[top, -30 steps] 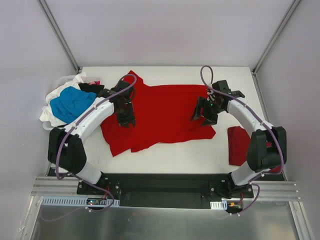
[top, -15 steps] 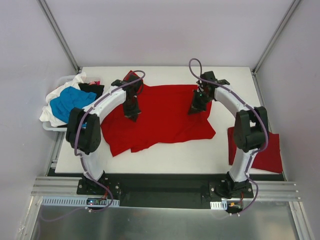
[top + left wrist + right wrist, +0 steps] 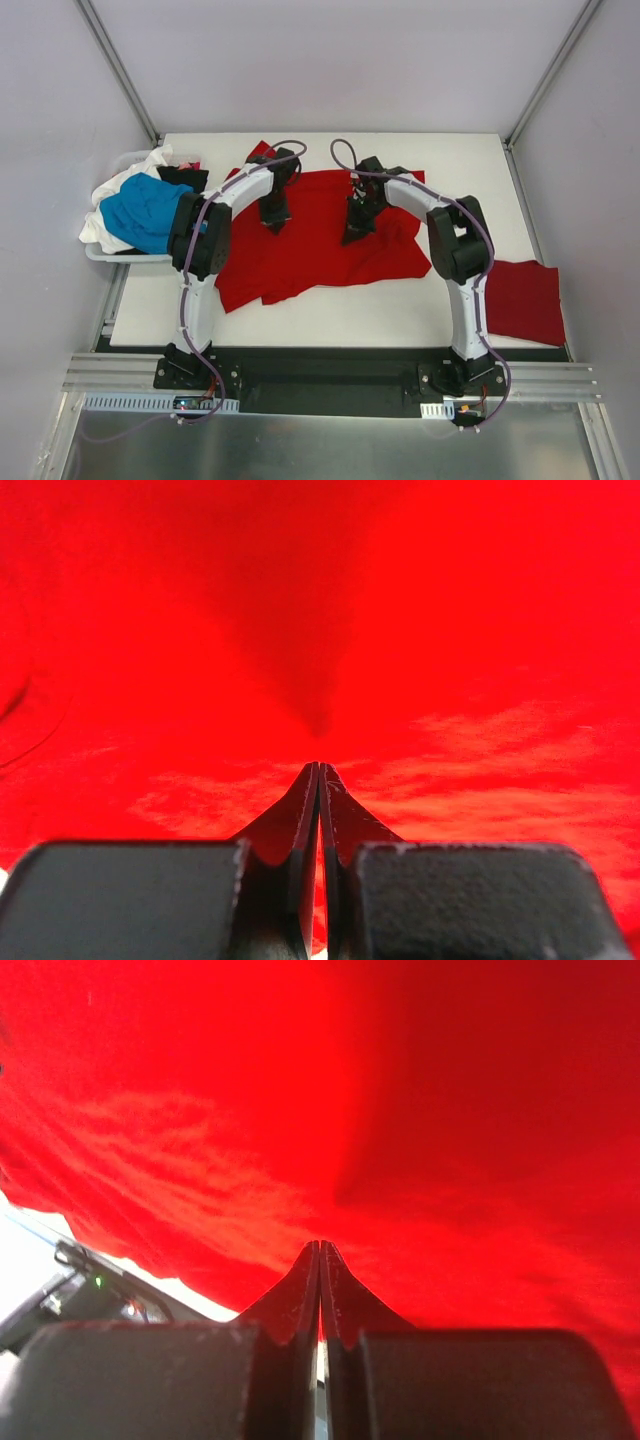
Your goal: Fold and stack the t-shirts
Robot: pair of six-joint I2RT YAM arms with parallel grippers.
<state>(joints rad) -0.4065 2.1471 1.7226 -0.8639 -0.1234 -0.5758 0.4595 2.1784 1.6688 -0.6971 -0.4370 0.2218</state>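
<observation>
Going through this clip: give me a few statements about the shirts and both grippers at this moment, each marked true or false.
1. The left gripper and right gripper are both shut on the spread red t-shirt. True.
2. The folded red t-shirt lies left of both arms. False: it lies at the right, beside the right arm.
3. The blue t-shirt is spread flat in the centre. False: it lies crumpled at the far left.
4. Neither gripper touches the folded red t-shirt. True.
</observation>
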